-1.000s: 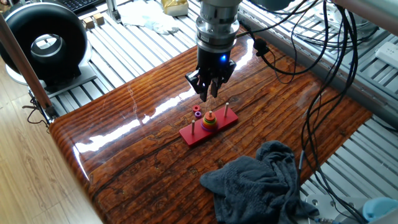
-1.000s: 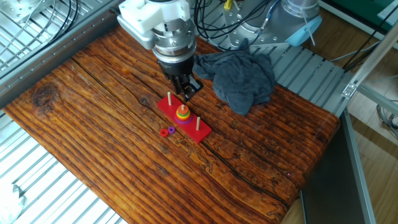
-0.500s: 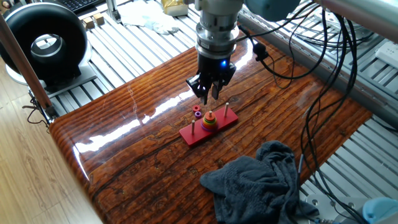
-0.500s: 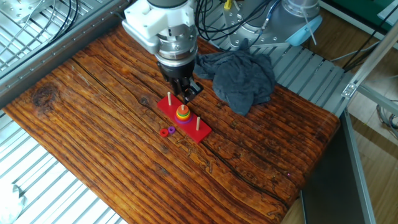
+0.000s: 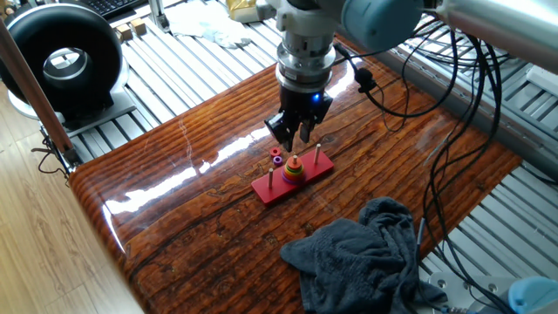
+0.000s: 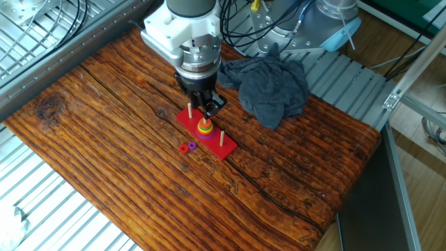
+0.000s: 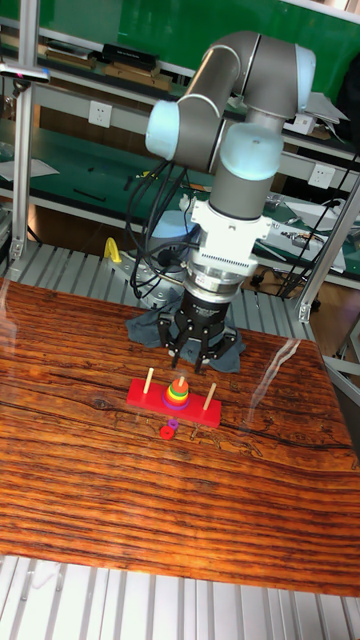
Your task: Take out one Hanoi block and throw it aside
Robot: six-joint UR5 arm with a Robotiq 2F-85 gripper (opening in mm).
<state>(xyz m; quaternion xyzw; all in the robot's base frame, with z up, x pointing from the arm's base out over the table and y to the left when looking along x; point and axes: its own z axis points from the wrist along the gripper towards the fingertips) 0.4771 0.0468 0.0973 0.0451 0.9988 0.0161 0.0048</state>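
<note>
The gripper (image 5: 296,133) hangs empty, fingers slightly parted, above the red peg base (image 6: 205,133) and its ring stack (image 7: 176,394); the Hanoi block (image 6: 184,148) lies on the table (image 6: 104,104) touching a purple ring (image 6: 191,145); grey cloth (image 6: 268,87) behind

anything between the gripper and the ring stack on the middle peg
Nothing: the tall fixed view shows only air between the gripper and the ring stack.

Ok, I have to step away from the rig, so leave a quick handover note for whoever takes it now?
Gripper: above the middle peg's stack, holding nothing visible; open or shut unclear.
Red base: mid-table, outer pegs bare.
Red ring and purple ring: on the table beside the base.
Done: those two rings are off.
Left: confirm whether another block must go.
</note>
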